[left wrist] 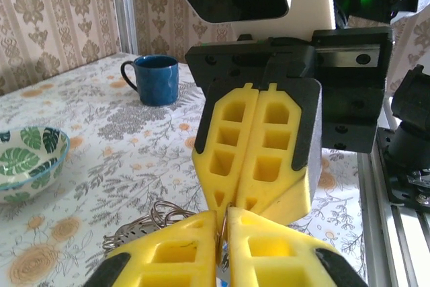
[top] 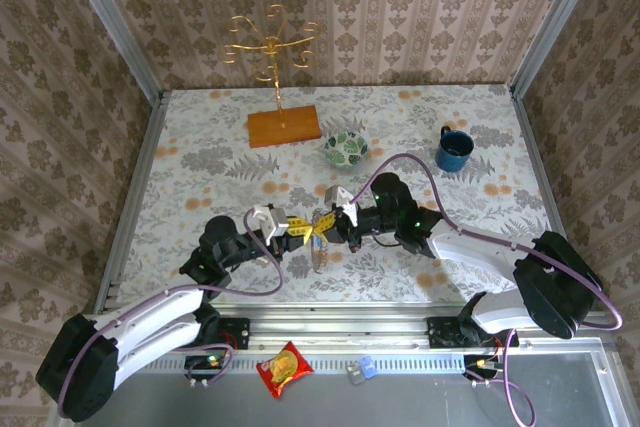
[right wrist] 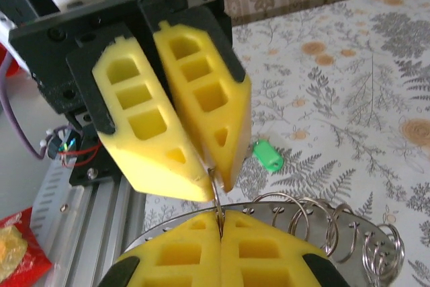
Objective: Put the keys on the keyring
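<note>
My left gripper (top: 303, 231) and right gripper (top: 330, 225) meet tip to tip at the table's centre. Both are at the same thin wire ring (right wrist: 216, 196), the left gripper (right wrist: 213, 179) from one side and the right gripper (right wrist: 220, 223) from the other. Seen from the left wrist, my left gripper (left wrist: 223, 233) is opening around that wire just under the right gripper (left wrist: 235, 203). The keyring (right wrist: 349, 233) (top: 320, 259), a flat grey metal plate carrying several small split rings, sits right under the grippers (left wrist: 131, 233). A key with a green head (right wrist: 269, 156) lies on the cloth beyond them.
A green-and-white patterned bowl (top: 346, 149) (left wrist: 27, 159) and a blue mug (top: 453, 150) (left wrist: 153, 80) stand behind the grippers. A gold wire stand on a wooden base (top: 284, 127) is at the back. A red snack packet (top: 284, 368) lies on the near rail.
</note>
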